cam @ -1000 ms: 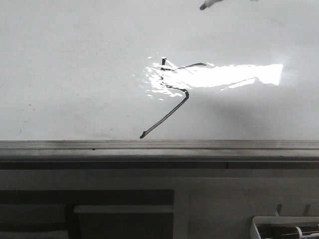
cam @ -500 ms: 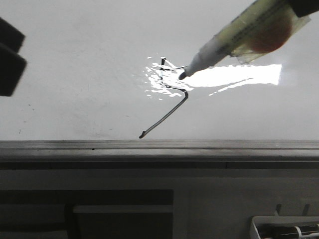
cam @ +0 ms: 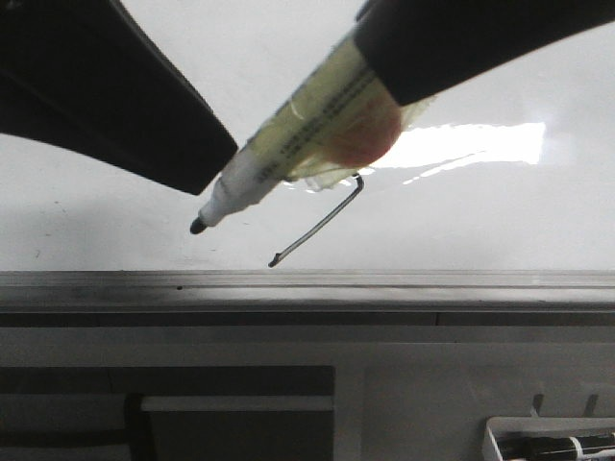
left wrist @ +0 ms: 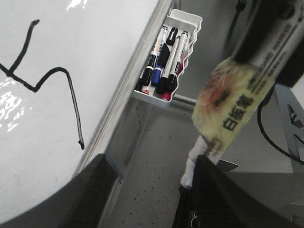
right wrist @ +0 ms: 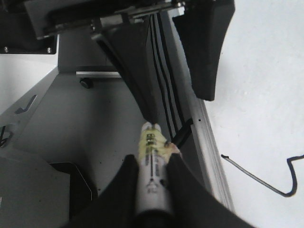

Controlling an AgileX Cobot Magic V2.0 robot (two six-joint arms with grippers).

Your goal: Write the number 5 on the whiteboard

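The whiteboard point(cam: 480, 221) lies flat with a glare patch. The number 5 is mostly hidden behind the marker in the front view; only its slanting tail point(cam: 317, 229) shows. In the left wrist view the number 5 point(left wrist: 52, 76) shows more fully. My right gripper point(right wrist: 151, 175) is shut on a white marker point(cam: 279, 163) wrapped in yellow tape. The marker's black tip point(cam: 199, 227) hangs near the board's front edge, left of the tail. My left gripper point(left wrist: 147, 190) is open and empty, and the marker point(left wrist: 237, 104) passes next to one finger.
A grey metal edge strip point(cam: 384, 280) runs along the board's front. A white tray point(left wrist: 166, 61) of several markers hangs below that edge at the right, and it also shows in the front view point(cam: 548, 442). A grey cabinet front point(cam: 240, 384) lies below.
My right gripper has carried the marker from the top bar of the 5 down and left, nearer the camera. My left gripper has come in from the left, close to the marker.
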